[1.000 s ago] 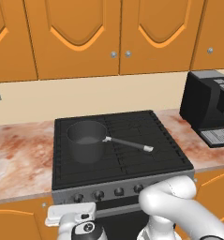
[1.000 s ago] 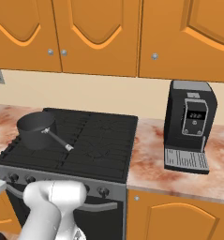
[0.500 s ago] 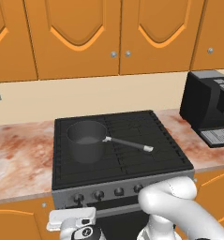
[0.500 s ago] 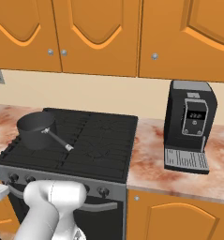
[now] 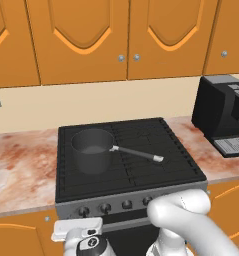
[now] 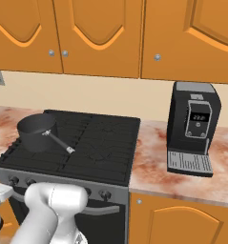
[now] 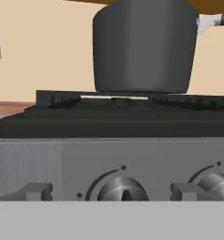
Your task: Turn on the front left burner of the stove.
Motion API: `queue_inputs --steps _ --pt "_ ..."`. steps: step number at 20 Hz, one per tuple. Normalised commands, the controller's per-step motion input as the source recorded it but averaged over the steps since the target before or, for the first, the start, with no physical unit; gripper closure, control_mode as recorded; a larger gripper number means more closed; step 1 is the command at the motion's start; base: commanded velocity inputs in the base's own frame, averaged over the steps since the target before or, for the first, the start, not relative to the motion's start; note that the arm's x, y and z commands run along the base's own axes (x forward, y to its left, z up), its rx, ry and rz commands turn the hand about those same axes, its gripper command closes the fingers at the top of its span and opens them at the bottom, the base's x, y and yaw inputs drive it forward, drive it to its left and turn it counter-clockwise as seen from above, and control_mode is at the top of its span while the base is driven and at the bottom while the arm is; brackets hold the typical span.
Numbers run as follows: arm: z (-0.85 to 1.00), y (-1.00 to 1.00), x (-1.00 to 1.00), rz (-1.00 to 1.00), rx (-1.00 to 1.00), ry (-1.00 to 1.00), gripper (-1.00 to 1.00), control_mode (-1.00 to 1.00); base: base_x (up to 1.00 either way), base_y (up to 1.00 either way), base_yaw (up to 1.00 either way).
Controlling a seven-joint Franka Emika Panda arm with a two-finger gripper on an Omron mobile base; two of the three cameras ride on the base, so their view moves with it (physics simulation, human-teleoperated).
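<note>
Raised a little since before, open pincer (image 7: 111, 190) faces stove (image 7: 108, 154) knob (image 7: 123, 190) closely

Grey saucepan (image 5: 93, 150), coffee machine (image 6: 191, 127) (black)

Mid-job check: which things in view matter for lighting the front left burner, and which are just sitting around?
Belongs to the job:
- stove
- front left burner
- knob row on the stove front
- gripper, low before the knobs

Just there:
- grey saucepan on the left grates
- coffee machine
- upper cabinets
</note>
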Motion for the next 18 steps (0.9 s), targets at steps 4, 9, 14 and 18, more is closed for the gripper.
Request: queue_inputs --steps 4,9,14,18 --pt "-0.25 -0.13 0.24 0.00 0.00 0.00 -1.00 -1.00 0.00 0.00 0.00" --pt "-0.22 -0.04 0.17 0.00 0.00 0.00 -1.00 -1.00 0.00 0.00 0.00" --pt "-0.17 0.00 0.15 0.00 0.00 0.00 -1.00 -1.00 0.00 0.00 0.00" --pt "-0.22 0.00 0.14 0.00 0.00 0.00 -1.00 -1.00 0.00 0.00 0.00"
